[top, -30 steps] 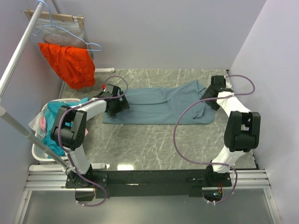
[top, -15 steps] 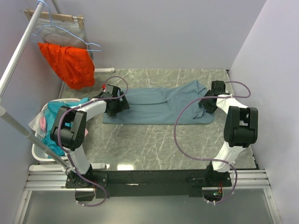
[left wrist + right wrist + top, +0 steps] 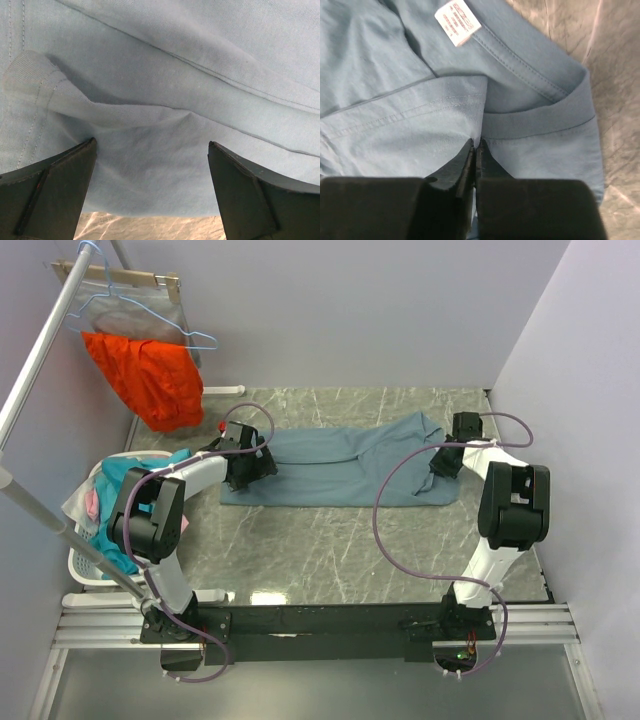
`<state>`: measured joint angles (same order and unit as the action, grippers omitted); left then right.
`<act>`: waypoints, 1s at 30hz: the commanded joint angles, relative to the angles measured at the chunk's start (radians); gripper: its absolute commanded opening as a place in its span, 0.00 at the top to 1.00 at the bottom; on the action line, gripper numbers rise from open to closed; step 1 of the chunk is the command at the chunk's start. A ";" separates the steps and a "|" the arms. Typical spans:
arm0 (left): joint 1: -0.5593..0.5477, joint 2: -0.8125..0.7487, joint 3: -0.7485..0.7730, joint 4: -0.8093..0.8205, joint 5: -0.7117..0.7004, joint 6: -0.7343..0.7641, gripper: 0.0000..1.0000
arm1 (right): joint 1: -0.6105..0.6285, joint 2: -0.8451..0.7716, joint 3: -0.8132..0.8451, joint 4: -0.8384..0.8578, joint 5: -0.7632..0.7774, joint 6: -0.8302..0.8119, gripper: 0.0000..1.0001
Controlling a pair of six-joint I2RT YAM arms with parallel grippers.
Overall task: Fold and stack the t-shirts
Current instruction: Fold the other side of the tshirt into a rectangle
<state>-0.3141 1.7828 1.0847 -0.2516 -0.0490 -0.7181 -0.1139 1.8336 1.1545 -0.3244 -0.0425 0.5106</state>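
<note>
Top external view shows you the slate-blue t-shirt (image 3: 340,468) spread lengthwise across the far half of the marble worktop (image 3: 330,540), with one arm at each end of it. Your left hand (image 3: 252,466) sits over the shirt's left end. In the left wrist view its fingers (image 3: 50,195) stand wide apart, released, with a raised wrinkle of cloth between them and a strip of worktop showing below the hem.

Your right hand (image 3: 445,462) is down at the right end, by the collar. In the right wrist view its fingers (image 3: 455,175) are clenched together, pinching the edge of a folded-over layer of the t-shirt just beside the ribbed neckband (image 3: 540,120). The white neck label (image 3: 457,15) lies further up.

Off the worktop at the left, a white basket (image 3: 85,568) holds other clothes, and an orange garment (image 3: 150,375) hangs from the rail (image 3: 40,350).
</note>
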 commanded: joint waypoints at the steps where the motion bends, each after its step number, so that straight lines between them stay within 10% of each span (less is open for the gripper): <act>1: -0.005 -0.008 -0.020 -0.023 -0.002 0.016 0.01 | -0.009 -0.062 0.066 -0.007 0.062 -0.046 1.00; 20: -0.013 0.007 -0.060 -0.037 -0.049 0.039 0.01 | -0.006 -0.014 0.287 0.048 -0.279 -0.132 0.92; 30: -0.016 0.007 -0.060 -0.041 -0.054 0.040 0.01 | -0.004 0.084 0.453 -0.236 0.220 -0.023 0.49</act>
<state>-0.3279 1.7771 1.0618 -0.2230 -0.0818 -0.6918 -0.1139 1.9347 1.6016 -0.4469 -0.0772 0.4274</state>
